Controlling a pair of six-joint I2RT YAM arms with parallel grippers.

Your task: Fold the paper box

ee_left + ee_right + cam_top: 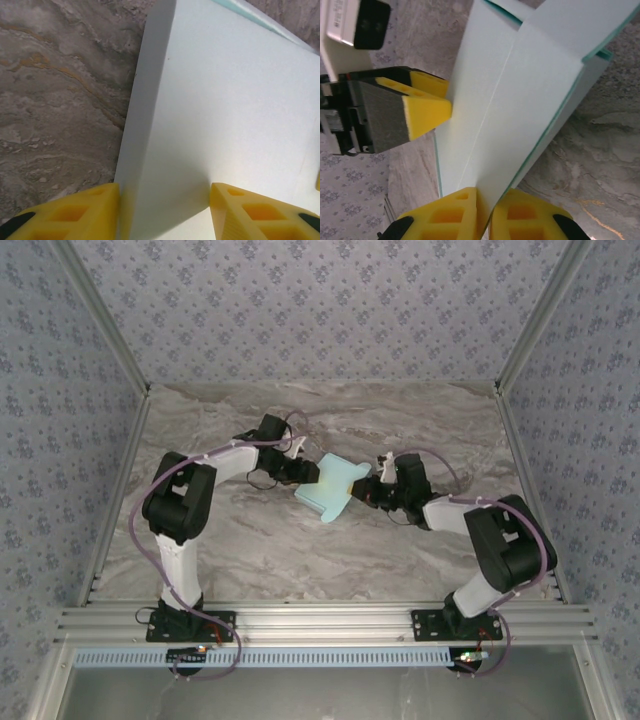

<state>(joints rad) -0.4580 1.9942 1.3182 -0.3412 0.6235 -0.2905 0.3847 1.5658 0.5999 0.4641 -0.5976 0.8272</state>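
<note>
The paper box, pale cyan card with crease lines, is held off the marble between both arms at mid-table. My left gripper grips its left end. In the left wrist view the yellow fingers press both sides of a folded box section, with the left gripper part open on it. My right gripper holds the right end. In the right wrist view the right gripper pinches a thin card panel edge-on. The left gripper's fingertip touches the card's far side there.
The marble tabletop spreads out under and around the box. Patterned walls close in the back and both sides. An aluminium rail runs along the near edge, by the arm bases.
</note>
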